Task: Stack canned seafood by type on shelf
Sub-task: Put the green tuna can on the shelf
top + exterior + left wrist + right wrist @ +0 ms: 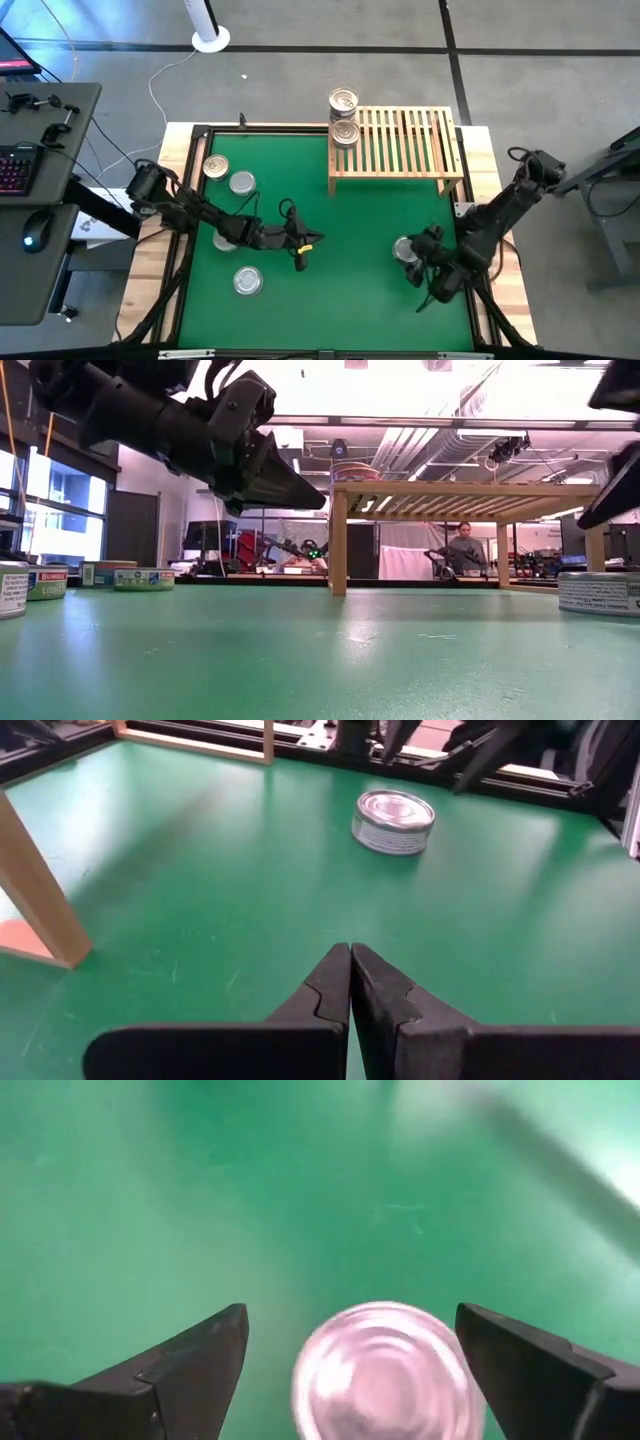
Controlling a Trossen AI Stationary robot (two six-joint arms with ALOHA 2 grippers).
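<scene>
Your right claw [350, 1370] hangs released over a lone tin [405, 248] on the worktop's [360, 300] right, jaws straddling it for pickup toward the far shelf [400, 140], while your left claw [300, 262] waits clenched mid-worktop.

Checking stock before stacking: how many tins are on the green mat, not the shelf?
5, maybe more hidden under the arms: two near the far-left corner, one half under the left arm, one near-left, one below the right gripper.
</scene>
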